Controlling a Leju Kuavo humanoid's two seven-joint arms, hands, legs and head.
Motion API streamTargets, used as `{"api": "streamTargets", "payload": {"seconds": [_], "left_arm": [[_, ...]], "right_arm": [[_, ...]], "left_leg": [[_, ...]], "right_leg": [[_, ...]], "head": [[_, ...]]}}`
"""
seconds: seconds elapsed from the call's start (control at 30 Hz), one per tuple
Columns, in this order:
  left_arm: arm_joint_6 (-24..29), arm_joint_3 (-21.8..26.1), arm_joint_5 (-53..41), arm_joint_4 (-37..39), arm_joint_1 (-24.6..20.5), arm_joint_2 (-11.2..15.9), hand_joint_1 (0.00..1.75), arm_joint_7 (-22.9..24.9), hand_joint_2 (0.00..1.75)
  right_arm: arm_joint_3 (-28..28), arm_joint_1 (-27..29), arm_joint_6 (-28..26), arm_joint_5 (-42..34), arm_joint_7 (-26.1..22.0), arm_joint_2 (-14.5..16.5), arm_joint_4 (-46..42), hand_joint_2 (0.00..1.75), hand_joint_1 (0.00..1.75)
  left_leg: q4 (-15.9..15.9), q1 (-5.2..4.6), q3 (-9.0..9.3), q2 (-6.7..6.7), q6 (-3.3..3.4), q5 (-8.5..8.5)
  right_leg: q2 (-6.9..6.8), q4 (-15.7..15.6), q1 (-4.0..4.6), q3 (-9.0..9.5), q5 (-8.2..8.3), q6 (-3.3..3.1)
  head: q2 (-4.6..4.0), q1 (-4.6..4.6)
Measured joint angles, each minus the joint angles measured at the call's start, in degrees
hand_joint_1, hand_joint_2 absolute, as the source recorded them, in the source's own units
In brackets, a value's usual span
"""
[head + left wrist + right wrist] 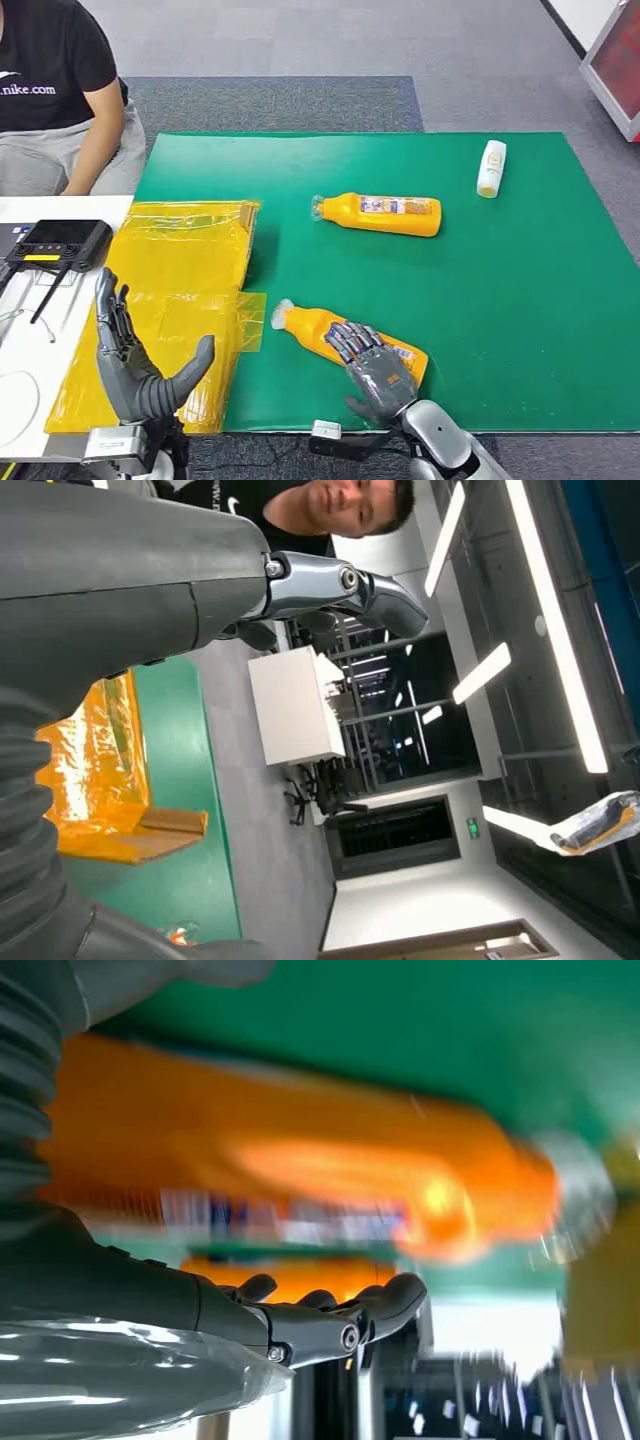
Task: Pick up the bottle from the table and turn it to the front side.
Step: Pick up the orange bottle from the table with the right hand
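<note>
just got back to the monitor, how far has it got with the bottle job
Early stage. Done: the right hand has reached the near orange bottle and its fingers lie over the bottle's base end. In hand: placing the open hand for a grip; the bottle lies flat on the green mat, and the fingers are not closed around it. Left: lifting it and turning it to its front side. The left hand is raised, open, holding nothing.

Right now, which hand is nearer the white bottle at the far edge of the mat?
Right. The right hand rests on the near orange bottle, well short of the white bottle; the left hand is farther, over the yellow bags.
</note>
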Motion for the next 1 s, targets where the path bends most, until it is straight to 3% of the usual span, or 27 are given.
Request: {"api": "streamTargets", "payload": {"seconds": [0.33,0.6,0.83,1.0], "left_arm": [[0.50,-0.28,0.15,0.08,0.08,0.50,0.00,0.00,1.75],[2.07,-0.50,-0.19,0.15,0.69,0.93,0.00,0.00,1.75],[1.79,-0.25,-1.31,0.15,1.78,1.12,0.00,0.00,1.75],[0.22,0.30,-3.31,0.13,2.46,1.00,0.00,0.00,1.75]], "right_arm": [[1.89,-3.32,0.77,-3.43,-0.30,-1.75,2.74,1.75,0.00],[2.95,-6.18,-2.04,2.31,6.56,-1.56,4.62,1.75,0.00],[2.92,-5.26,-6.64,3.52,8.60,0.28,3.72,1.75,0.00],[1.76,-4.12,-5.11,5.77,11.97,2.79,2.66,1.75,0.00]], "left_leg": [[0.00,0.01,0.05,0.03,-0.03,0.00],[0.00,0.00,0.03,0.01,0.01,0.08],[0.00,0.01,0.01,0.02,-0.02,0.07],[-0.01,0.02,0.01,0.02,-0.04,0.03]], "right_leg": [[0.02,0.00,0.01,0.02,0.01,-0.02],[0.01,0.00,0.00,0.04,0.12,0.06],[0.01,0.00,0.01,-0.01,0.08,0.03],[0.01,0.01,0.02,-0.02,0.00,-0.04]], "head": [[0.00,-0.02],[0.00,-0.01],[0.00,-0.02],[0.00,-0.01]]}}
